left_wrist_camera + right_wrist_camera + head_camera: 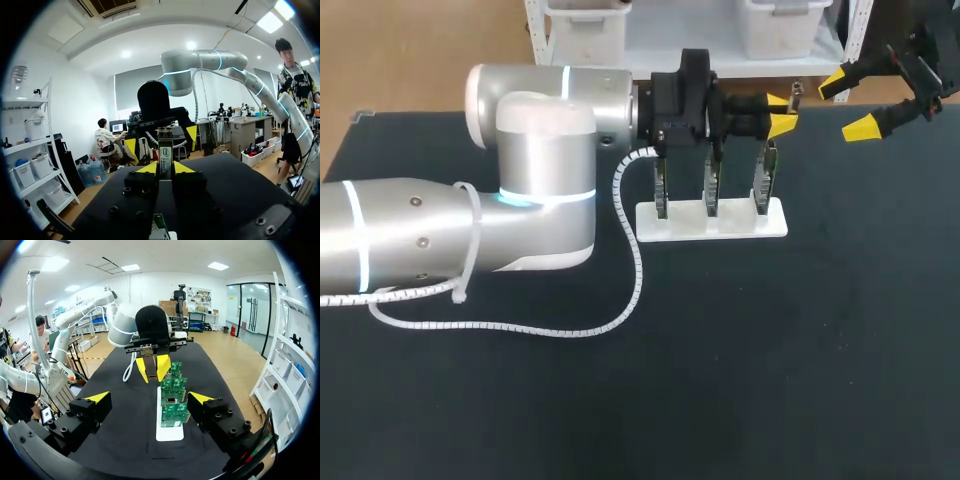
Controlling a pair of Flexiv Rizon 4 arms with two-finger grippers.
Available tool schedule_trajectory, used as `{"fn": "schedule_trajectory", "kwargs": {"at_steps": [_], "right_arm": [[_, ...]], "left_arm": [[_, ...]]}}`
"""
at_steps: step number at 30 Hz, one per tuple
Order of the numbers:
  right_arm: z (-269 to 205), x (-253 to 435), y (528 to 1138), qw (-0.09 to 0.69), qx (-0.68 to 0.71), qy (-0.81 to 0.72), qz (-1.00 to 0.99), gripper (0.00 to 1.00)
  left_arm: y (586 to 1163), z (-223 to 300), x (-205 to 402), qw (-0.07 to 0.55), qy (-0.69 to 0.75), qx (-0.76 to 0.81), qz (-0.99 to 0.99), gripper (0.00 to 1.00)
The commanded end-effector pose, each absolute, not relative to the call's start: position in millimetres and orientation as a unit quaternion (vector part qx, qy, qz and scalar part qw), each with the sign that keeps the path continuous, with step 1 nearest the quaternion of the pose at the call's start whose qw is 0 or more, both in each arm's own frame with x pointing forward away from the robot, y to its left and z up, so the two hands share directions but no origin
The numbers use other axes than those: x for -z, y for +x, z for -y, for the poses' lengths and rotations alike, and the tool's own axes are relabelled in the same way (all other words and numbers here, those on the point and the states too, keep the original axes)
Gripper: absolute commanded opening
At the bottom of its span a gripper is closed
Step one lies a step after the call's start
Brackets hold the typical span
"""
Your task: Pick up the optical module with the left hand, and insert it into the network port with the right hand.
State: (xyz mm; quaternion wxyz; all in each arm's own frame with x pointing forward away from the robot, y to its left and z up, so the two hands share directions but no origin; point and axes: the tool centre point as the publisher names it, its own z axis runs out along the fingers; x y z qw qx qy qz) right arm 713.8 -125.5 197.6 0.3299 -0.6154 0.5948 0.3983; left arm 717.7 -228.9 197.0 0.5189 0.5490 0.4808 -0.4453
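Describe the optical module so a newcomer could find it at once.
Follow the big silver left arm across the black table to the left gripper, near the white stand of green boards. The optical module is the slim metal bar pinched between its yellow fingertips, the only piece not standing in the stand.

Silver left arm (420, 235) with glowing cyan rings, a white spiral-wrapped cable (639, 265) looping back from the left gripper (781, 112). Both it and the right gripper (848, 104) are black, screws studded behind yellow fingertips (98, 396).
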Motion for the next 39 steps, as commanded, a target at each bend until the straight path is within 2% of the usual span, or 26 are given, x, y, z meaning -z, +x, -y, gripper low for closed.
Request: {"fn": "schedule_trajectory", "kwargs": {"at_steps": [1,24,39], "right_arm": [[125.3,-197.5,714.3,0.330,-0.398,-0.616,-0.595,1.00],[125.3,-197.5,714.3,0.330,-0.398,-0.616,-0.595,1.00],[125.3,-197.5,714.3,0.330,-0.398,-0.616,-0.595,1.00]], "left_arm": [[716.0,228.6,-196.3,0.522,0.547,0.444,-0.481,0.00],[714.1,224.6,-196.8,0.491,0.544,0.451,-0.509,0.00],[708.6,226.8,-190.0,0.498,0.534,0.451,-0.513,0.00]]}}
